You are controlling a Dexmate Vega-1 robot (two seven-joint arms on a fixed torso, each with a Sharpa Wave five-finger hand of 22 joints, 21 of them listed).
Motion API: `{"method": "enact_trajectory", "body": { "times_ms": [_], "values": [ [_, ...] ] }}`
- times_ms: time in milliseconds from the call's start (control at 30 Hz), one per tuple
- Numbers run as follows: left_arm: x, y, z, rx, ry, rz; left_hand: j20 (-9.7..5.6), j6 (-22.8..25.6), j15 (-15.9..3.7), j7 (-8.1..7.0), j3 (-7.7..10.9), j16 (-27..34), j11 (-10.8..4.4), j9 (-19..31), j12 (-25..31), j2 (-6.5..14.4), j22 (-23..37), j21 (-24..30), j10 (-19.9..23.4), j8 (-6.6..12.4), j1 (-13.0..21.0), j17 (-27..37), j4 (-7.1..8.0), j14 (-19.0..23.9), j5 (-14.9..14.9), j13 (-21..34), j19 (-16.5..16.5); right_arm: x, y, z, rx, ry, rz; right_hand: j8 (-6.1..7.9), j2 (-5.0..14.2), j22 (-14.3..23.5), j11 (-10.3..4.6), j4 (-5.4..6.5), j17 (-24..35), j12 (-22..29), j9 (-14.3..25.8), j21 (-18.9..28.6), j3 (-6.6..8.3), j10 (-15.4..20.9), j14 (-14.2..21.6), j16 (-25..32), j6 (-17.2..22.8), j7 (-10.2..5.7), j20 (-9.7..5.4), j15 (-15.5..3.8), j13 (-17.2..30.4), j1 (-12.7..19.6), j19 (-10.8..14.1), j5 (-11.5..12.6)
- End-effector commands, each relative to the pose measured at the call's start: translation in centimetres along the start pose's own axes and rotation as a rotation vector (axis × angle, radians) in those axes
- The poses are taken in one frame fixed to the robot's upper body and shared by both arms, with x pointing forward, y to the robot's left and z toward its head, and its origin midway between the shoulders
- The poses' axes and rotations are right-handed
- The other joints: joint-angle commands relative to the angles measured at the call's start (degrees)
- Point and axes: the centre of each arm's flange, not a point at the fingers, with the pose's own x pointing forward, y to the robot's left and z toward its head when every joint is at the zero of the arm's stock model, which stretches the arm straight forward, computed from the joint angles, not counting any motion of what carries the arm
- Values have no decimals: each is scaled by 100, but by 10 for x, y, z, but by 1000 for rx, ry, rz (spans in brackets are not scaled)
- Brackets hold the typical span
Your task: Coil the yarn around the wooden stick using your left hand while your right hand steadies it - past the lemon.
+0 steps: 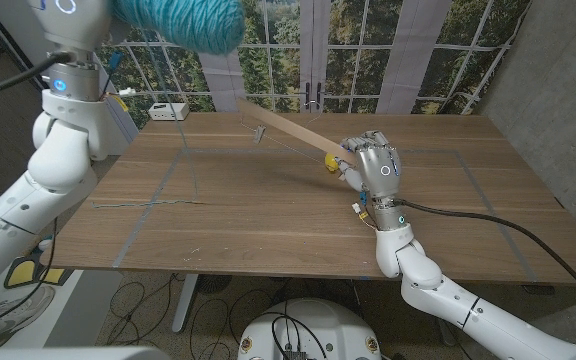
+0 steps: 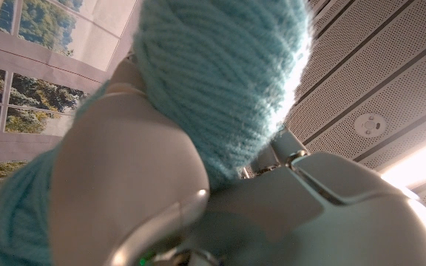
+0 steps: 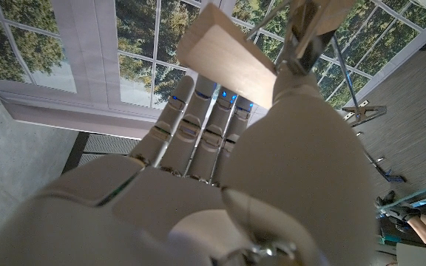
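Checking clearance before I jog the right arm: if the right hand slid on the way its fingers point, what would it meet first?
Probably nothing: beyond the right hand, which holds the stick, lies bare table to its far edge, though depth is unclear.

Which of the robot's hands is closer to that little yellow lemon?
Right. The right hand sits beside the lemon, gripping the wooden stick; the left hand lifts the yarn far away.

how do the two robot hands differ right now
The left hand is raised high above the table and holds a teal yarn ball; the right hand sits low over the table, gripping the wooden stick. Both are on white arms, and each holds something.
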Motion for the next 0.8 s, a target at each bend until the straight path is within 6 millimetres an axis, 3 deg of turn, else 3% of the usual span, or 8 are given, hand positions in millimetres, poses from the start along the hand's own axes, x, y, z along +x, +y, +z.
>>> {"method": "enact_trajectory", "body": {
  "times_ms": [33, 367, 800],
  "values": [
    [6, 10, 18, -85, -13, 78, -691, 281, -1499, 63, 38, 10, -249, 20, 10, 1204, 8, 60, 321, -1, 1177, 502, 46, 1652, -25, 25, -15, 25, 10, 25, 47, -52, -23, 26, 882, -1, -202, 12, 30, -6, -15, 75, 11, 295, 61, 10, 565, -471, -412, -553, -2, 916, -1, 19],
    [15, 2, 39, -137, -3, 83, -699, 292, -1499, 55, 30, -1, -257, 23, -5, 1204, -8, 99, 334, -19, 1179, 529, 39, 1655, -38, 25, -30, 39, -6, 69, 155, -194, -98, -7, 875, -10, -189, 1, 30, -30, -66, 137, -8, 347, 94, 22, 599, -450, -388, -551, -35, 947, -1, 23],
    [15, -13, 64, -200, -6, 43, -714, 338, -1499, 72, 26, -14, -248, 25, -39, 1208, -29, 164, 364, -36, 1195, 567, 18, 1668, -59, -6, -31, 32, -23, 98, 226, -342, -133, -25, 870, -21, -189, 0, 28, -32, -84, 183, -29, 353, 118, 26, 615, -447, -383, -550, -6, 961, -22, 29]
  ]
}}
